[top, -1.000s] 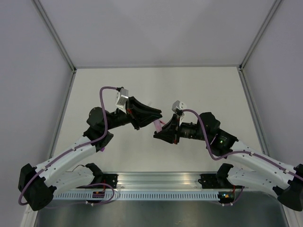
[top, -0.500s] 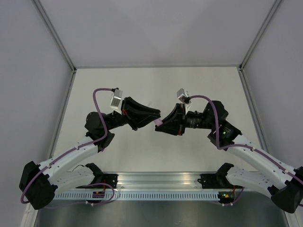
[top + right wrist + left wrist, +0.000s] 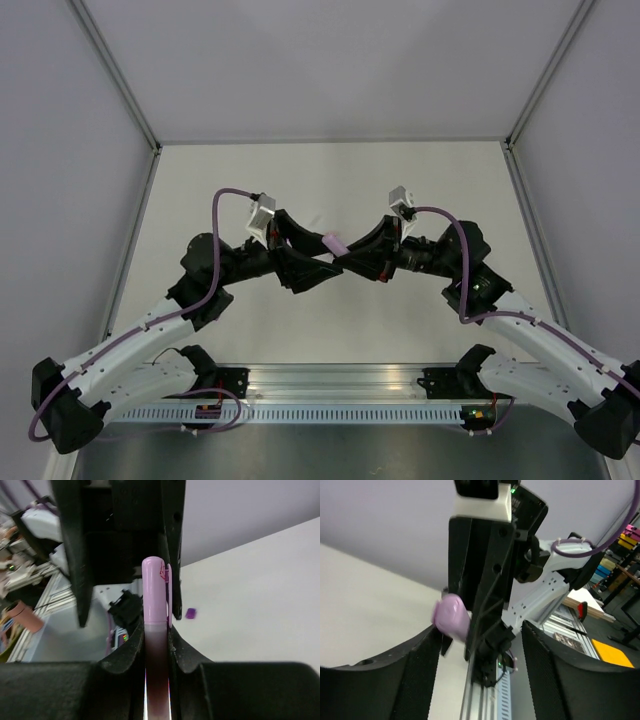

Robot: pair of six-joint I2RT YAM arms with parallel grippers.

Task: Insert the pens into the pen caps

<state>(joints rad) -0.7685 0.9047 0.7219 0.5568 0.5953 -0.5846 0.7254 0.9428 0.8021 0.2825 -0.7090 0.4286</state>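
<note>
My right gripper [image 3: 157, 630] is shut on the pink-red pen [image 3: 157, 675], held above the table. The light purple cap [image 3: 154, 590] sits on the pen's far end, in line with the barrel. In the top view the cap [image 3: 333, 242] pokes out where the two grippers meet mid-table. My left gripper [image 3: 479, 645] is open. Its fingers [image 3: 420, 670] stand either side of the right gripper's tip, and the cap [image 3: 451, 614] shows just beyond them. The left fingers do not touch the cap.
A small purple bit [image 3: 190, 613] lies on the white table [image 3: 420, 190] beyond the pen. The rail with both arm bases [image 3: 340, 385] runs along the near edge. Grey walls close the left, right and far sides.
The right gripper has swung up and away from the bases with the pen. The left gripper has opened and now straddles the right gripper's tip. The cap now points up-left.
</note>
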